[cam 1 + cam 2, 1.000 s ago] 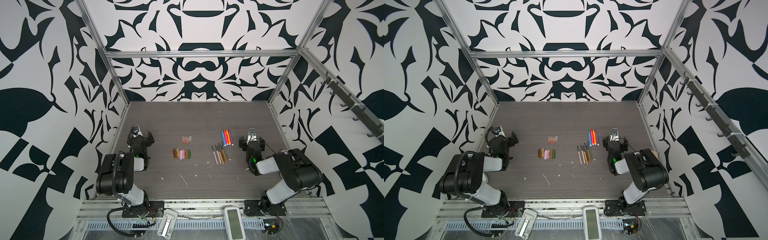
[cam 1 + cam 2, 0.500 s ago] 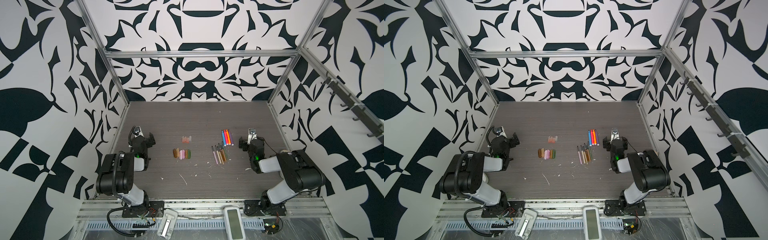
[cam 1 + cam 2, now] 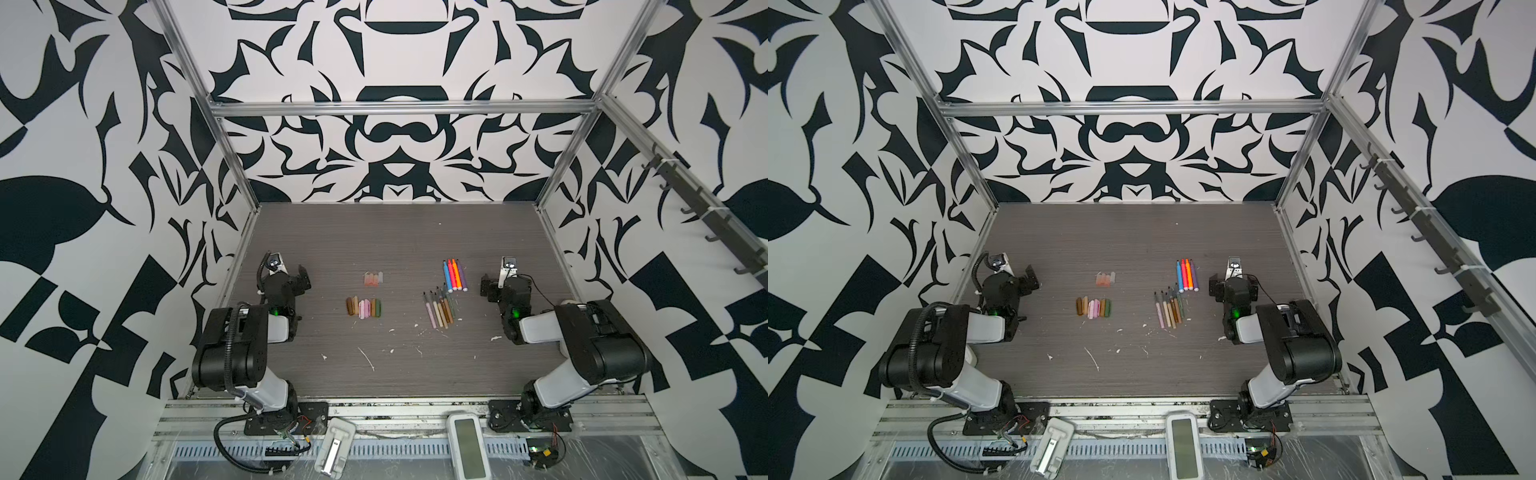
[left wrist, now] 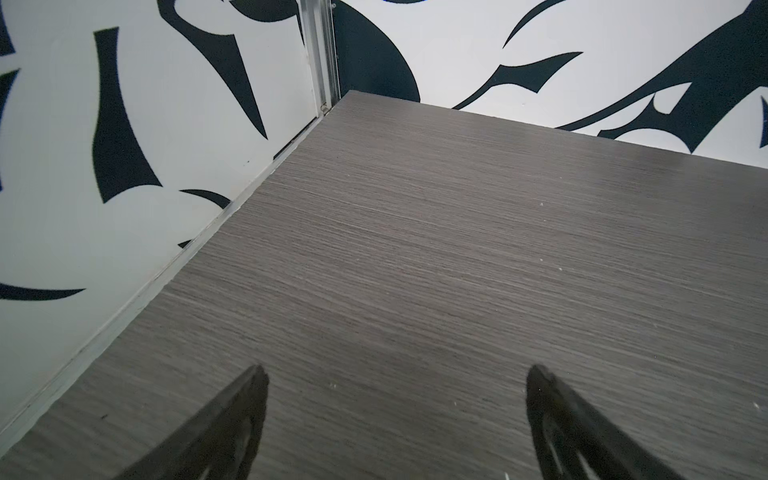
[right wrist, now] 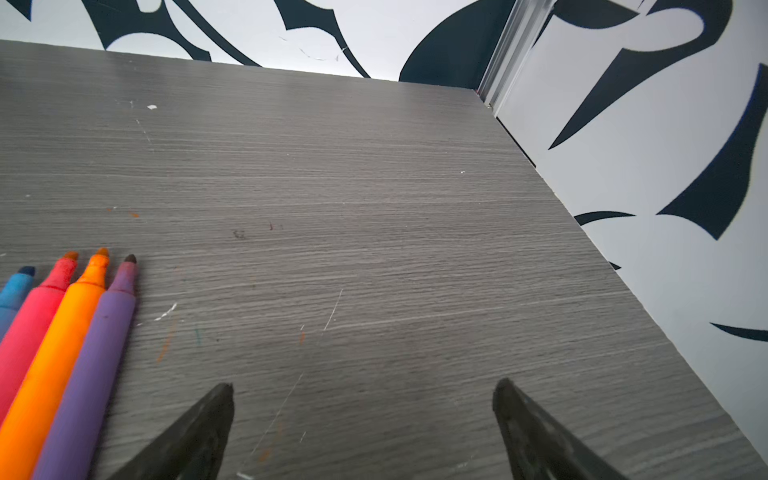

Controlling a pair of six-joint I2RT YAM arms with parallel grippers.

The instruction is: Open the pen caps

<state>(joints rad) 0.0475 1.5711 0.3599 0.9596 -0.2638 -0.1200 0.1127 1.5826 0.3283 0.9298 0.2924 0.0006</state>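
Four bright pens (image 3: pixel 455 275) (image 3: pixel 1187 275) lie side by side right of centre; in the right wrist view the blue, red, orange and purple pens (image 5: pixel 95 353) show bare tips. Several slimmer pens (image 3: pixel 440 309) (image 3: pixel 1169 309) lie just in front of them. Translucent pen caps (image 3: pixel 372 278) (image 3: pixel 1105 278) and a row of brown, pink and green pen caps (image 3: pixel 364 308) (image 3: pixel 1094 308) lie left of centre. My left gripper (image 3: pixel 291 279) (image 3: pixel 1017 279) (image 4: pixel 397 374) stands open over bare table near the left wall. My right gripper (image 3: pixel 505 282) (image 3: pixel 1233 286) (image 5: pixel 361 388) is open and empty, just right of the bright pens.
White flecks of debris (image 3: pixel 368 359) are scattered over the grey table (image 3: pixel 395 232) in front of the pens. Patterned walls close in the left, right and back sides. Two devices (image 3: pixel 467 444) lie on the front rail.
The right arm's elbow has drawn back slightly toward the front right. The left arm has hardly moved. Both grippers have stayed open.
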